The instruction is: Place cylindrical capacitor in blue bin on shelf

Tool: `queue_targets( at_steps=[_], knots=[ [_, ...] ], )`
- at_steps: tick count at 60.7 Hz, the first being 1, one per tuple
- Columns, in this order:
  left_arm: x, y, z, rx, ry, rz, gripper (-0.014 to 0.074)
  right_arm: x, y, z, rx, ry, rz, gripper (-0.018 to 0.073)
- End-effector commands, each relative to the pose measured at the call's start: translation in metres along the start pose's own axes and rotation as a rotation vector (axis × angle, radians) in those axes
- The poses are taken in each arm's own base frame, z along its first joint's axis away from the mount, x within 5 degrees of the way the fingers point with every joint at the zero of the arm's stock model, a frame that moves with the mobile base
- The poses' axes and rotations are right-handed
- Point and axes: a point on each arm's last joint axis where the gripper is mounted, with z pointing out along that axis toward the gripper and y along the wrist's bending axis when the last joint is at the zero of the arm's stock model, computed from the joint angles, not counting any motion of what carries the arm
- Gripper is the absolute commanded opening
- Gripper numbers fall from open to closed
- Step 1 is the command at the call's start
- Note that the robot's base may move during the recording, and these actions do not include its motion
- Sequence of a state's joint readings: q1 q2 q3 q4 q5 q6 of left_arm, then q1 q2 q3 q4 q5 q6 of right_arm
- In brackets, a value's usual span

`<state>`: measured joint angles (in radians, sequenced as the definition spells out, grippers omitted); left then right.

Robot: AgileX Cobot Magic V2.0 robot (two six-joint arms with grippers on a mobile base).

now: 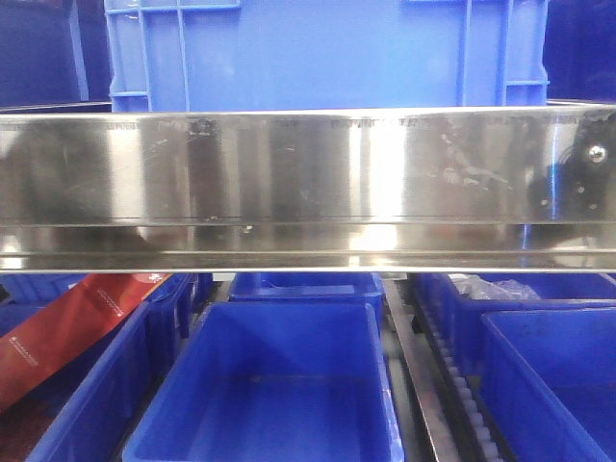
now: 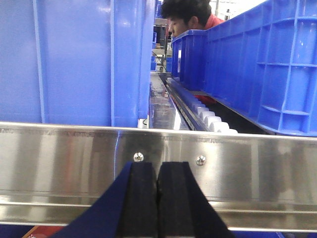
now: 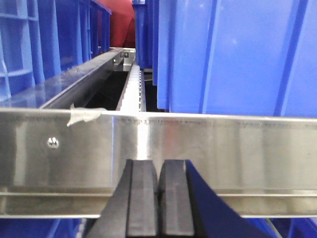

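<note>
A shiny steel shelf (image 1: pixel 308 173) ledge crosses the front view, with a blue bin (image 1: pixel 327 53) standing on it above. Under the ledge sits an open blue bin (image 1: pixel 274 385) with nothing visible inside. The cylindrical capacitor does not show in any view. My left gripper (image 2: pixel 157 171) is shut, pads pressed together with nothing between them, close in front of the shelf ledge (image 2: pixel 158 163). Facing another stretch of the ledge (image 3: pixel 158 144), my right gripper (image 3: pixel 158 168) is likewise shut and holds nothing. Neither gripper shows in the front view.
More blue bins (image 1: pixel 549 375) stand on the lower tier, one with a clear plastic bag (image 1: pixel 496 289). A red packet (image 1: pixel 67 327) lies at lower left. Roller tracks (image 2: pixel 208 119) run between the bins. A person's head (image 2: pixel 185 17) appears behind the rack.
</note>
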<state>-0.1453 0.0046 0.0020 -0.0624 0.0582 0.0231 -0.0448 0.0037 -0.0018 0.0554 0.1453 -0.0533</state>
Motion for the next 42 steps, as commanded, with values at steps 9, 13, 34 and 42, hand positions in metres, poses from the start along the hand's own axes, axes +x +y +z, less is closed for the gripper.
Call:
queue_targets(
  at_steps=[9,13,34,42],
  knots=[
    [-0.003,-0.0003,-0.0005,0.005,-0.029,-0.013,-0.0111,-0.0021,-0.0003,-0.0002,0.006,-0.03,0.011,-0.0162],
    [-0.003,-0.0003,-0.0005,0.005,-0.029,-0.013,-0.0111,-0.0021,-0.0003,-0.0002,0.006,-0.03,0.011,-0.0162],
    [-0.003,-0.0003,-0.0005,0.005,-0.029,-0.013,-0.0111,-0.0021,-0.0003,-0.0002,0.006,-0.03,0.011,-0.0162],
    [-0.003,-0.0003,-0.0005,0.005,-0.029,-0.013,-0.0111,-0.0021,-0.0003,-0.0002,0.006,-0.03,0.011,-0.0162]
  ],
)
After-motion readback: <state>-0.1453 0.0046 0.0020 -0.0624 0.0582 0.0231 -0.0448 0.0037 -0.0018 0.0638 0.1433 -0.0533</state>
